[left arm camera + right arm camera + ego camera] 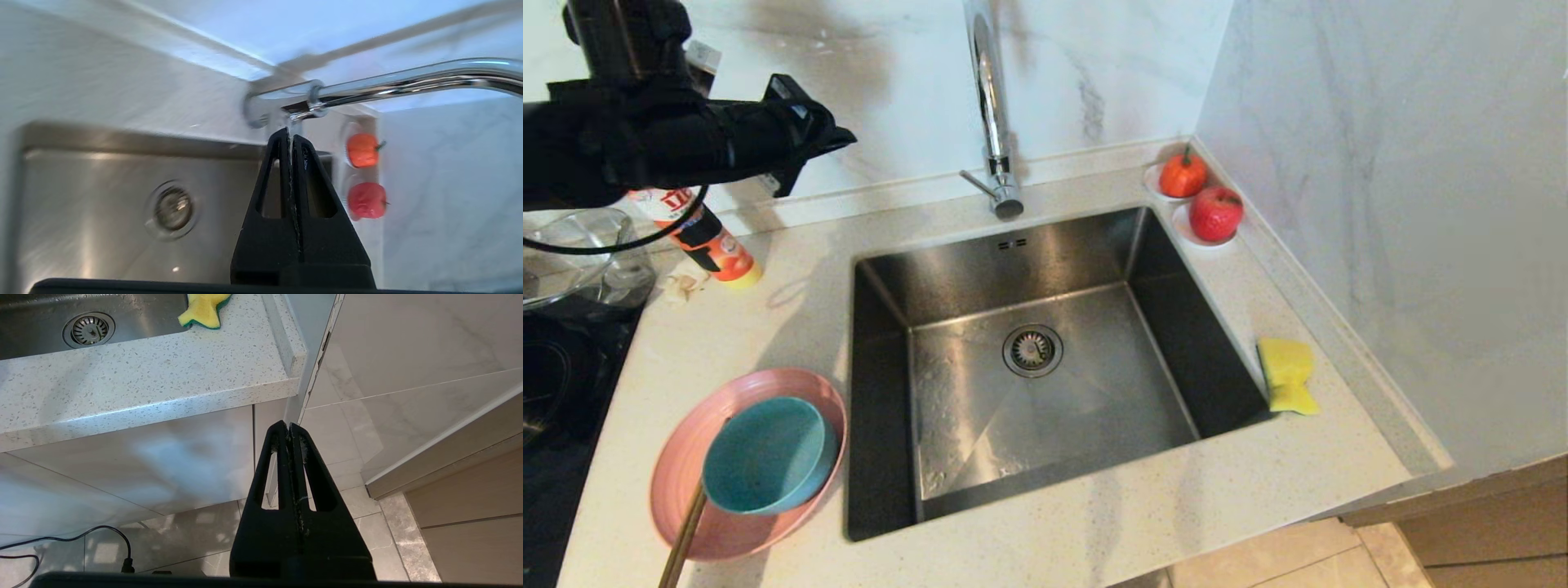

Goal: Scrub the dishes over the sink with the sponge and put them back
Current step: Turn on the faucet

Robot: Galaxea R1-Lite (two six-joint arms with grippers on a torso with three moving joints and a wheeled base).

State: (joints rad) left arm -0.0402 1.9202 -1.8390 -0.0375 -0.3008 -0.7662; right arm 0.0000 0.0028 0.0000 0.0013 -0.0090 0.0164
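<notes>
A pink plate [690, 457] lies on the counter left of the sink [1045, 359], with a teal-blue bowl [768, 453] sitting in it. The yellow sponge [1288, 376] lies on the counter at the sink's right rim; the right wrist view shows the sponge [203, 310] too. My left gripper [845, 136] hangs high at the back left, shut and empty, far above the dishes; in its own view the gripper [291, 132] points toward the tap [392, 83]. My right gripper [288, 426] is shut and empty, parked higher than the counter's front edge over the floor.
A chrome tap [992, 114] rises behind the sink. Two red-orange toy fruits [1201, 196] sit at the back right corner. A spray bottle [707, 237] and a clear glass bowl [572, 253] stand at the back left, beside a black hob [560, 384]. A wooden stick [684, 535] leans on the plate.
</notes>
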